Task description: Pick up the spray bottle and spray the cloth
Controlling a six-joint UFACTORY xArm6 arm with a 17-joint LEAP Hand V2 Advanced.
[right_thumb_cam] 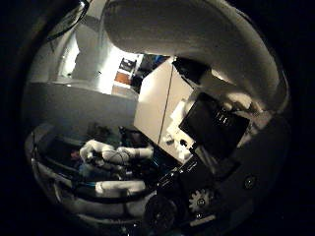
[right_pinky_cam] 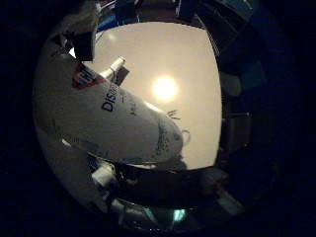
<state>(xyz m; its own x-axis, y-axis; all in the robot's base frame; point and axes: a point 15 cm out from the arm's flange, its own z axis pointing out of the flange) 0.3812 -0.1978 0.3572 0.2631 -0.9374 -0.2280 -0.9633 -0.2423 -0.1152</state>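
Observation:
The white spray bottle [right_pinky_cam: 109, 114] with dark print lies close against the palm and fills much of the little finger side view. Its red and white logo is by the view's edge. In the thumb side view a white curved surface [right_thumb_cam: 187, 29], seemingly the bottle's body, runs past the palm. My right hand [right_thumb_cam: 219, 123] has its white and black fingers curled beside that surface, round the bottle. Another finger part [right_pinky_cam: 102, 176] shows under the bottle. I see no cloth in either view.
A pale tabletop with a bright round glare [right_pinky_cam: 164, 89] lies behind the bottle. The thumb side view shows a pale tabletop [right_thumb_cam: 157, 98], a lit doorway [right_thumb_cam: 120, 69] and white rounded machine parts [right_thumb_cam: 113, 155] lower in the room.

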